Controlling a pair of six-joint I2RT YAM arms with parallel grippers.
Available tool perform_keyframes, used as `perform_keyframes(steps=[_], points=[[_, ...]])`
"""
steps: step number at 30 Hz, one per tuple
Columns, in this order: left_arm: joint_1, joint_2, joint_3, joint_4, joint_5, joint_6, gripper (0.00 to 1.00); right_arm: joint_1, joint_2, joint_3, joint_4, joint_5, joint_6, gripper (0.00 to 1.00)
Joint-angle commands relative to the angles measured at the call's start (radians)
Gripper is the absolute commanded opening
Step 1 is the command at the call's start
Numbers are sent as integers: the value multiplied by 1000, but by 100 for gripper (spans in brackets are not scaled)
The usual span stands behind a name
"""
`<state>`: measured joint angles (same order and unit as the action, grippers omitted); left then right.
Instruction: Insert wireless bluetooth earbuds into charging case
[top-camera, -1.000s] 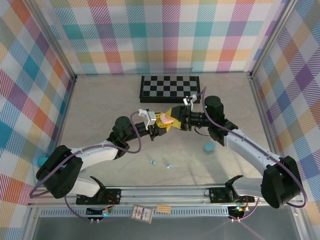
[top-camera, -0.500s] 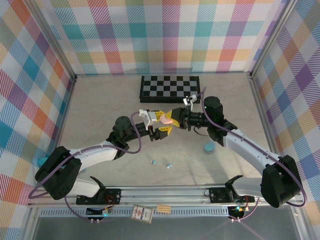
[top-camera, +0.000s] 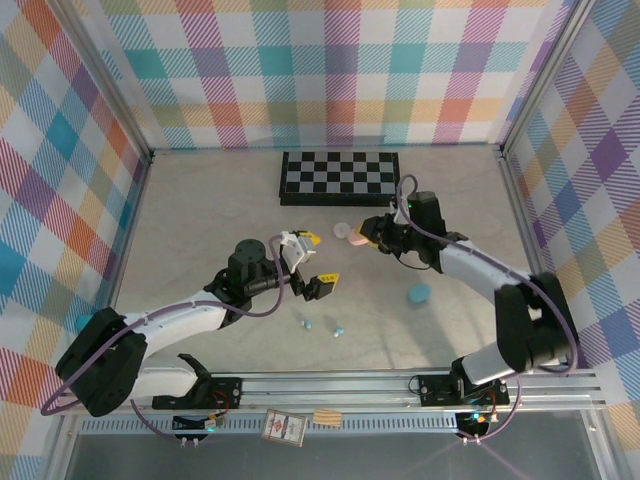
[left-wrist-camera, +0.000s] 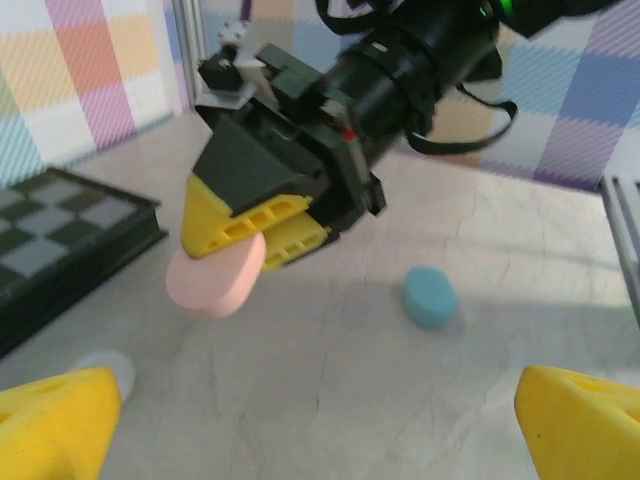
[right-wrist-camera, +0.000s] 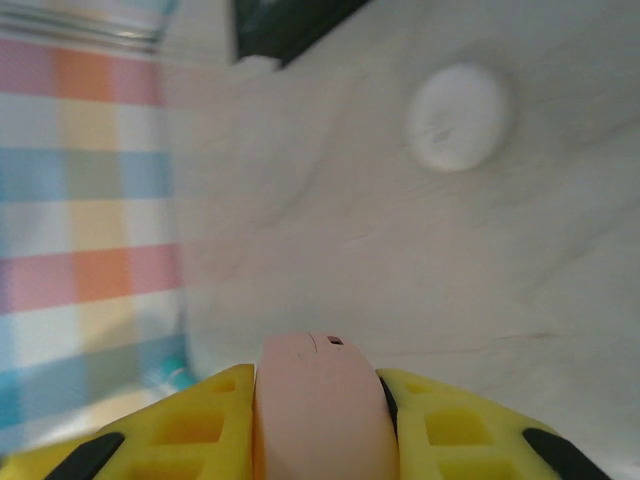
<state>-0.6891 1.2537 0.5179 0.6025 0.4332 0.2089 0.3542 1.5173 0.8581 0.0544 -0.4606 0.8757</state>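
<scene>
**Setting: robot test cell, lab bench**

A pale, stone-look table (top-camera: 200, 220) is sitting inside a three-sided box of plaid-printed walls (top-camera: 320, 70), and these are standing between bare aluminium posts (top-camera: 101, 75). This is looking like a built enclosure of the kind used in a robotics lab. Two cabled robot arms, the left arm (top-camera: 180, 315) and the right arm (top-camera: 480, 270), are standing bolted to a metal rail (top-camera: 330, 382) along the near edge. Small electronics boards (top-camera: 195, 425) are glowing with tiny lamps just below it. A chessboard (top-camera: 340, 177) is lying flat by the far wall. The right gripper (left-wrist-camera: 262, 238) is pinching a pink case (left-wrist-camera: 215, 280) above the table.
</scene>
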Motion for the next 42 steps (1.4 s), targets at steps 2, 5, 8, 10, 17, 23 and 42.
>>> perform_keyframes(steps=[2, 5, 8, 10, 17, 23, 42], points=[[-28, -25, 9, -138, -58, 62, 100, -14, 111, 111, -45, 108, -122, 27], [-30, -27, 7, -148, -69, 60, 100, -36, 211, 165, -34, 119, -126, 27], [-30, -27, 7, -147, -73, 60, 100, -55, 309, 213, -27, 123, -119, 27], [-30, -25, 8, -148, -73, 59, 100, -64, 369, 241, -19, 114, -114, 28], [-30, -20, 16, -150, -74, 57, 100, -78, 460, 282, -27, 137, -137, 34], [-50, 5, 25, -112, -85, 40, 100, -78, 354, 244, -119, 245, -238, 63], [-169, 136, 76, 38, -119, -7, 100, -73, -441, -213, -695, 738, -84, 86]])
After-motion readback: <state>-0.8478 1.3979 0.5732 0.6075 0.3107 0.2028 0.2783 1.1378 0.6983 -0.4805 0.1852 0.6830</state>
